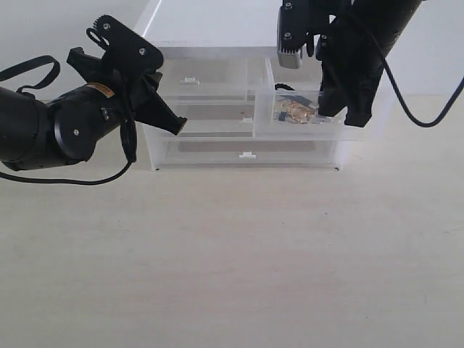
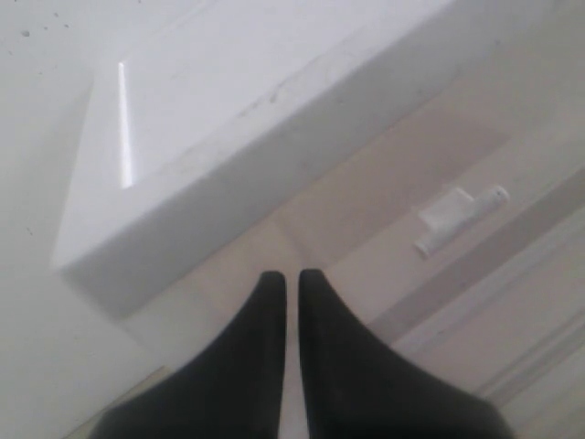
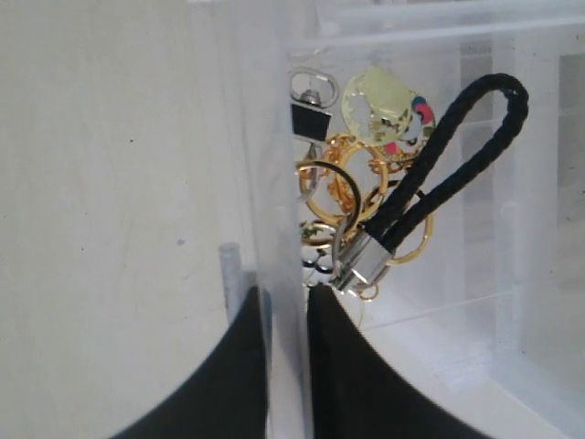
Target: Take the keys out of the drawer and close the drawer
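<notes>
The drawer (image 1: 308, 133) is the clear right-hand one and stands pulled out of the white cabinet (image 1: 156, 148). The keys (image 1: 296, 110) lie inside it. In the right wrist view the keys (image 3: 361, 197) show as gold rings, charms and a black cord loop behind the drawer's clear front wall (image 3: 274, 174). My right gripper (image 1: 341, 114) reaches down at the drawer's front. Its jaws (image 3: 286, 297) are shut on that front wall, one finger outside and one inside, close to the keys. My left gripper (image 1: 176, 125) hovers at the cabinet's left side, shut (image 2: 292, 276) and empty.
The left twin drawer (image 1: 190, 81) sits pushed in. A wide drawer (image 1: 247, 154) lies below with a white tab handle. The left wrist view shows the cabinet's white top (image 2: 228, 119) and a tab handle (image 2: 452, 215). The pale tabletop (image 1: 232, 254) spreads in front.
</notes>
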`<action>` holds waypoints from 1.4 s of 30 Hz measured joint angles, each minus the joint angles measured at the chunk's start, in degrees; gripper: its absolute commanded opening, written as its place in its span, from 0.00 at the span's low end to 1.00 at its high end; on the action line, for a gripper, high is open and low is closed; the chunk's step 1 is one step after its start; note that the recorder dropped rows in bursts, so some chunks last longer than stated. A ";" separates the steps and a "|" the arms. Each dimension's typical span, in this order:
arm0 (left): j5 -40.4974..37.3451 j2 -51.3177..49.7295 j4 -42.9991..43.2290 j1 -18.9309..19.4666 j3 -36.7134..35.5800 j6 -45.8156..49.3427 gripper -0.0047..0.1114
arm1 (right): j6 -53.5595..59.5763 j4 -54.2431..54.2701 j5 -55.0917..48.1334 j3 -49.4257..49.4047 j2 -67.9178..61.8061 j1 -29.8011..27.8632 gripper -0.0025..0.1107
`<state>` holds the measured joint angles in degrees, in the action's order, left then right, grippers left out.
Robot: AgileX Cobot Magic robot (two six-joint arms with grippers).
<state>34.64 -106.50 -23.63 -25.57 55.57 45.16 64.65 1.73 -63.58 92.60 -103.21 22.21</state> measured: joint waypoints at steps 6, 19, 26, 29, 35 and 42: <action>0.00 0.00 0.00 0.00 0.00 0.00 0.08 | 0.22 0.00 -0.11 0.00 0.00 0.00 0.03; 0.00 0.00 0.00 0.00 0.00 0.00 0.08 | -3.42 -0.61 0.46 0.00 0.35 0.00 0.47; 0.00 0.00 0.00 0.00 0.00 0.00 0.08 | -3.80 0.79 0.49 0.00 0.96 -0.10 0.47; 0.00 0.00 0.00 0.00 0.00 0.00 0.08 | -3.80 2.02 0.35 0.00 2.35 -0.10 0.47; 0.00 0.00 0.00 0.00 0.00 0.00 0.08 | -5.18 2.29 0.13 0.00 5.56 -0.10 0.47; 0.00 0.00 0.00 0.00 0.00 0.00 0.08 | -20.66 2.29 9.84 0.00 7.45 -0.10 0.32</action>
<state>34.64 -106.50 -23.63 -25.57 55.57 45.16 43.99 4.02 -53.74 92.60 -95.76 22.10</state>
